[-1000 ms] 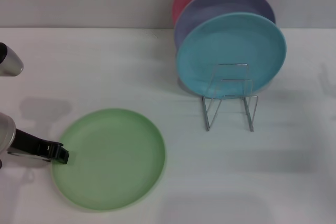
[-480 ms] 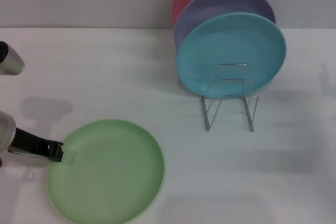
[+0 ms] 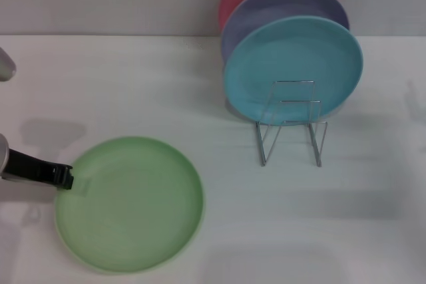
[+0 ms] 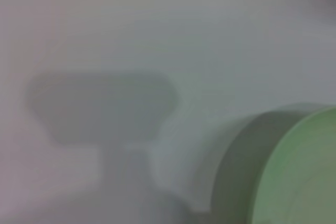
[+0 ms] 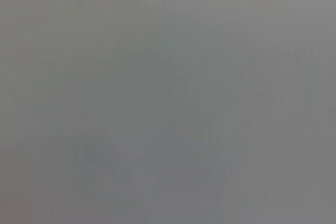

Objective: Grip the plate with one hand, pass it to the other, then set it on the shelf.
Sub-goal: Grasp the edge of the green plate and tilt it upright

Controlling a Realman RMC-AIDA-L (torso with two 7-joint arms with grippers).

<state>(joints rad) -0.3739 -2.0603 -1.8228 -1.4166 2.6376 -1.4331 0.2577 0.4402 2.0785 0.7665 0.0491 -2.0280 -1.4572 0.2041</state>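
Left pincer (image 3: pixel 65 176) clamps the green plate's (image 3: pixel 130 203) rim at lower left; so thin an edge grip could slip during handover.

Left gripper (image 3: pixel 66 177) low at near left, fingers closed on plate (image 3: pixel 130 204) rim.

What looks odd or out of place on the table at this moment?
Nothing is spilled or broken. The green plate is held at its left rim by the left gripper. The wire rack has three plates standing behind it.
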